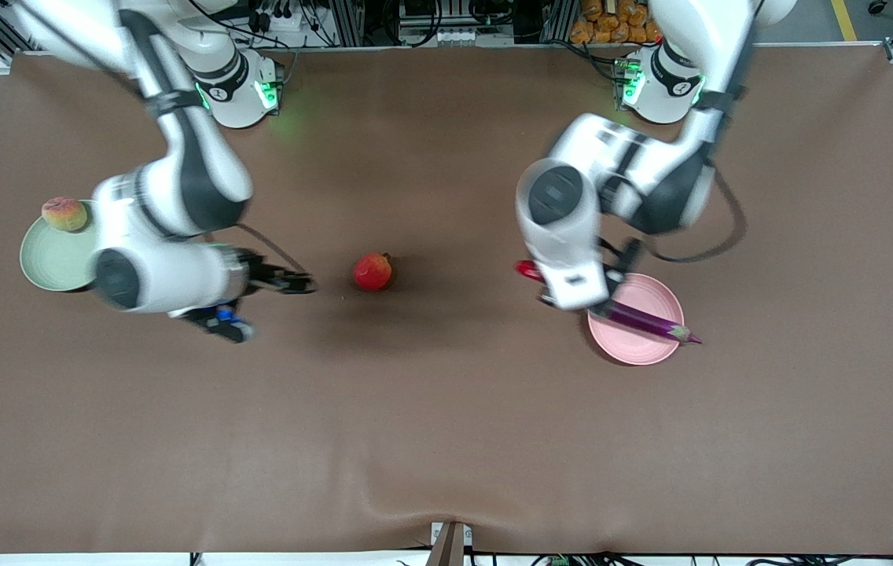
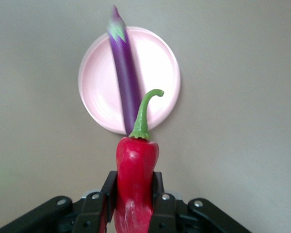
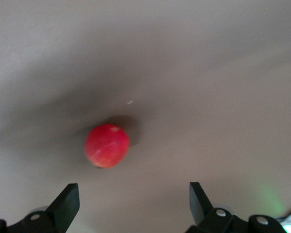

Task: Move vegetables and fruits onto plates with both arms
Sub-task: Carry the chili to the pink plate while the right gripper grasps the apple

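Front view high, faces the robots, whole table (image 1: pixel 446 440); wrist views close, looking down; pink plate (image 1: pixel 655 295) (image 2: pixel 157 63) shared with left wrist

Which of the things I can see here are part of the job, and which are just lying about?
Part of the job:
- chili pepper, clamped in the left hand
- eggplant lying across the pink plate
- peach on the green plate
- round red fruit on the table
- right hand, open beside that fruit

Just lying about:
- orange items off the table's edge, past the arm bases

Brown table cover (image 1: pixel 446 440), orange items (image 1: pixel 611 20).
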{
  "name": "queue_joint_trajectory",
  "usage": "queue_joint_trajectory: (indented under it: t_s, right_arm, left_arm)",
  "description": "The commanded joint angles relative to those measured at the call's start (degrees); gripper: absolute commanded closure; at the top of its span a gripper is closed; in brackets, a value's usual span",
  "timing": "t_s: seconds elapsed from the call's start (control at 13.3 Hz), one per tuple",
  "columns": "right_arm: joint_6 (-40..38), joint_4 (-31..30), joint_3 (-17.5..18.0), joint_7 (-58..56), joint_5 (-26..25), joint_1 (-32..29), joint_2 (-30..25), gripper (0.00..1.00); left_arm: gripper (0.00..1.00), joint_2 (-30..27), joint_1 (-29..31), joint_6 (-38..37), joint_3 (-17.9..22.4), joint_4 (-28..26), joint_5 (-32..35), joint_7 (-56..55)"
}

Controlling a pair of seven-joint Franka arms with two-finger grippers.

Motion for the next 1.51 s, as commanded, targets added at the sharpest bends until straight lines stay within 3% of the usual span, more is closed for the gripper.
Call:
queue_joint_trajectory:
  t_s: [0.0, 0.23, 0.6, 0.98, 1.36, 1.43]
  right_arm:
    - [8.33, -5.38, -0.91, 13.08, 1.59, 6.45, -0.02, 0.0]
    - [12.57, -8.12, -0.91, 19.78, 1.67, 9.98, 1.03, 0.0]
    - [18.63, -7.95, -1.0, 26.74, 1.15, 13.5, 5.6, 0.0]
    - [20.4, -8.21, -1.52, 28.51, -0.08, 16.93, 8.42, 0.0]
    - [20.49, -8.13, -1.96, 30.88, -6.4, 16.76, 10.62, 0.0]
    - [20.49, -8.13, -2.05, 30.88, -7.19, 16.58, 10.88, 0.07]
  left_arm:
    - [1.0, -2.22, 4.29, -0.79, -0.65, -6.5, -0.49, 4.02]
    - [1.0, -5.38, 9.82, -0.18, -0.73, -12.13, -0.05, 10.39]
    - [1.0, -3.29, 15.72, 4.3, -0.65, -12.58, 0.04, 14.67]
    - [1.0, 0.94, 17.14, 7.64, -0.38, -12.5, 1.8, 3.87]
    - [1.0, 4.8, 14.77, 10.46, -0.38, -12.5, 4.16, -10.62]
    - [1.0, 5.5, 14.33, 10.46, -0.47, -12.5, 5.3, -12.48]
